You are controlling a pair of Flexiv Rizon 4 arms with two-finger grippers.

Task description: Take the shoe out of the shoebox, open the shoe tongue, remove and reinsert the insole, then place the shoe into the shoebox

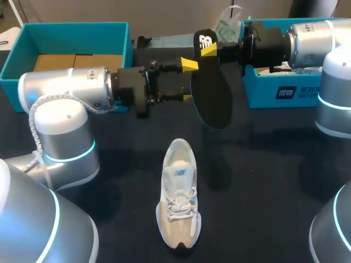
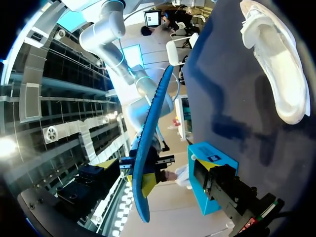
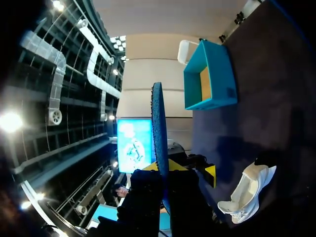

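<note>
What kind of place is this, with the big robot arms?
Probably a robot test lab: a left arm and a right arm, which holds an insole, over a dark table with a white shoe and a teal shoebox.

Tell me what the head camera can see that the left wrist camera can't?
Only the head view shows the open teal shoebox at the back left and the insole's wide black face. Only the left wrist view shows the insole edge-on, looking bluish, standing between the left gripper's open fingers. Both show the white shoe, the right gripper pinching the insole, and the other teal box beside the right arm.
</note>
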